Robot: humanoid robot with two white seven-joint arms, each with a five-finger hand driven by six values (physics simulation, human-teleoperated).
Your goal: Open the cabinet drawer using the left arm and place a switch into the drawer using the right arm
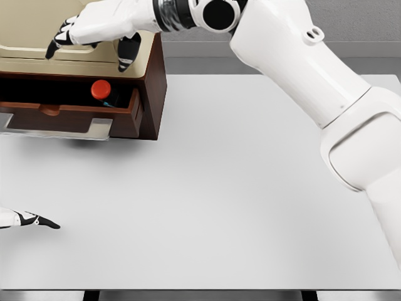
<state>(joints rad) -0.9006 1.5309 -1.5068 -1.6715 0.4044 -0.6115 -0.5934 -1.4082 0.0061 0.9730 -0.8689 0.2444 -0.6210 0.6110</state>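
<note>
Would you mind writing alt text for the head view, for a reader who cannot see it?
A red-topped switch lies in the open drawer of a brown cabinet at the far left of a white table. The right hand hovers above the cabinet, fingers open and holding nothing. Only the left hand's fingertips show at the left edge.

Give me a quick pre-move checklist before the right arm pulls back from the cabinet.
1. Drawer pulled out of the cabinet: ok.
2. Switch, red button up, inside the drawer: ok.
3. Right hand has let go, fingers spread above the cabinet top: ok.
4. Right hand apart from the switch: ok.
5. Left hand away from the drawer, low at the left edge over the table: ok.
6. Switch resting flat on the drawer floor: cannot tell, the drawer front hides its base.
</note>
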